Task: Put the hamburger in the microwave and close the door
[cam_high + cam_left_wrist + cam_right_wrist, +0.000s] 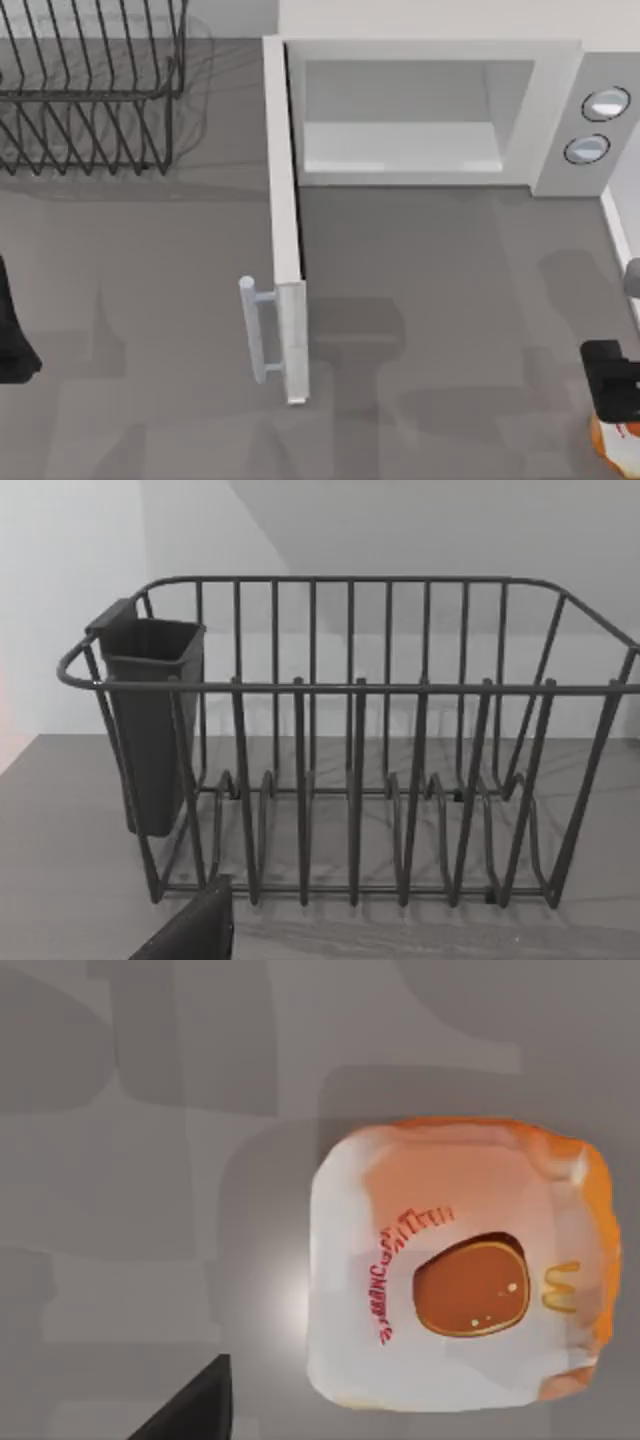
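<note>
My right gripper (612, 375) hangs over the hamburger (615, 447) at the table's (150, 300) near right corner, partly hiding it, with the frame edge cropping both, so I cannot tell how its fingers stand.

Surface finishes
Matt grey worktop (150, 300); smooth white microwave (430, 50); dark wire rack (350, 780); glossy wrapped hamburger (450, 1270).

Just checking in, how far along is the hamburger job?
Done: the door stands open, the microwave cavity bare. In hand: the right gripper is over the hamburger at the table's right edge. Left: grasping, placing it inside, closing the door. The left arm is parked at left.
</note>
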{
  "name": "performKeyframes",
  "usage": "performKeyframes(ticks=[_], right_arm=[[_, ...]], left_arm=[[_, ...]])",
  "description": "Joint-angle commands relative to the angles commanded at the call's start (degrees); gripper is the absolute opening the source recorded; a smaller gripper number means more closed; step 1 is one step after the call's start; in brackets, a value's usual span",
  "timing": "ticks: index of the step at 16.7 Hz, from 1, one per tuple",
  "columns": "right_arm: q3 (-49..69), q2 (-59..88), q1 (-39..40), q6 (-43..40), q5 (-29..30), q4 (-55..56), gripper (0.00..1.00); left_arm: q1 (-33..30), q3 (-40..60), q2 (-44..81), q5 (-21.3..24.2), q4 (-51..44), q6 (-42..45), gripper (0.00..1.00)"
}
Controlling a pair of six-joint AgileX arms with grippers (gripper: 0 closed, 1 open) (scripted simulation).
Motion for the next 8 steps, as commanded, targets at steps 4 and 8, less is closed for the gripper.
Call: performKeyframes(ticks=[4, 8], right_arm=[[2.68, 4.6, 1.09, 0.91, -0.03, -3.39, 1.0], [2.48, 4.4, 0.83, 0.85, -0.03, -3.25, 1.0]], left_arm=[[0.0, 0.0, 0.0, 0.0, 0.0, 0.0, 1.0], [0.0, 0.0, 0.0, 0.0, 0.0, 0.0, 1.0]])
